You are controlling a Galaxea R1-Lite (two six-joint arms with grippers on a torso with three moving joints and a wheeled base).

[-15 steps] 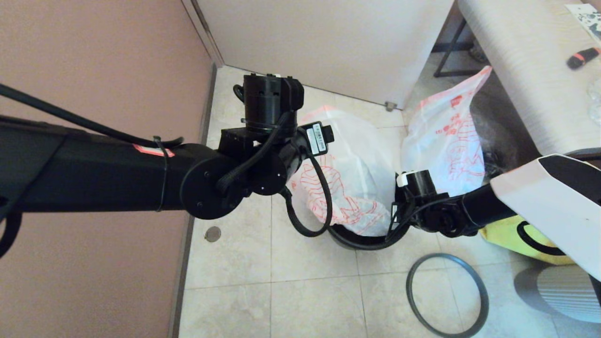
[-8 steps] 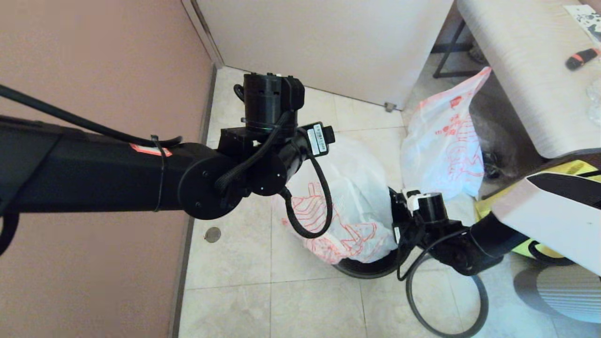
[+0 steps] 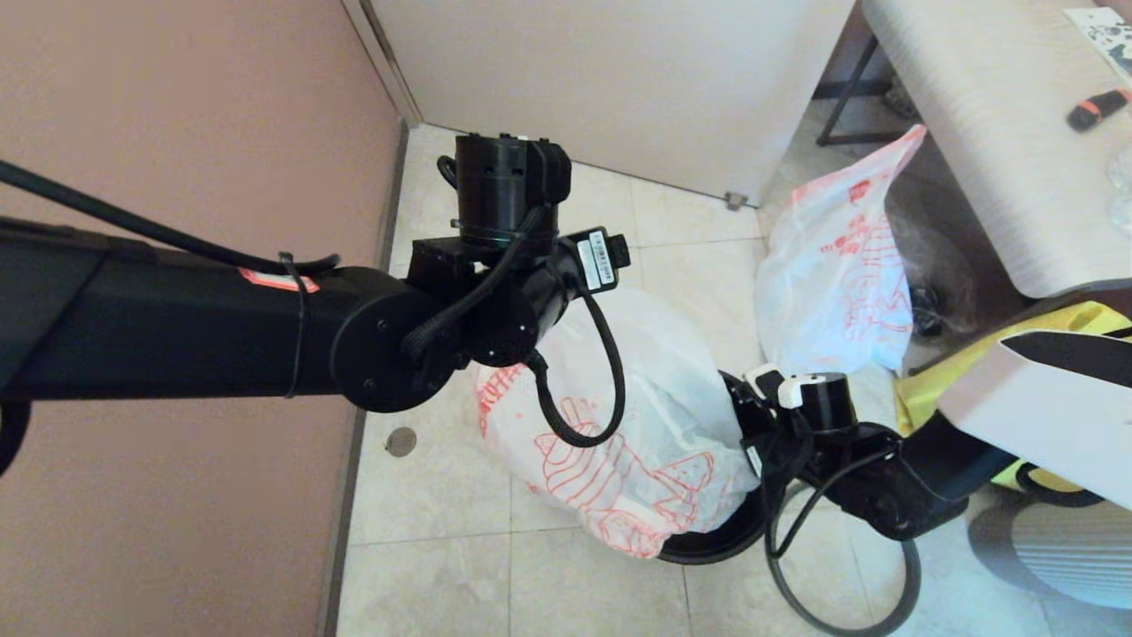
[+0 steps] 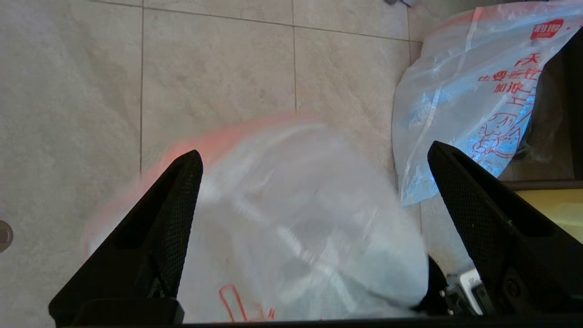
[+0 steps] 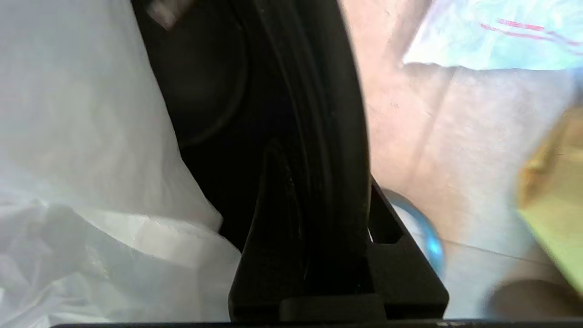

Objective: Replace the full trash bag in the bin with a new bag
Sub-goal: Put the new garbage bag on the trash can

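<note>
The full trash bag (image 3: 619,425) (image 4: 291,237), white with red-orange print, bulges out of the black bin (image 3: 716,540) towards the left. My right gripper (image 5: 321,168) is shut on the bin's (image 5: 319,91) wall at its right side; the bin is tipped. My left gripper (image 4: 314,150) hangs open above the full bag, nothing between its fingers. The new bag (image 3: 831,265) (image 4: 473,91), same print, slumps against the table farther back on the right. The dark grey hoop (image 3: 915,584) lies on the floor near the bin, partly under my right arm.
A pink wall (image 3: 177,133) runs along the left and a door (image 3: 619,80) closes the far side. A table (image 3: 973,133) stands at the back right. A big yellow bag (image 3: 937,398) sits under my right arm. A floor drain (image 3: 401,441) lies by the wall.
My right gripper has pulled the bin nearer and tipped it. The full bag has sunk lower and spread out to the left. The left arm has hardly moved.
</note>
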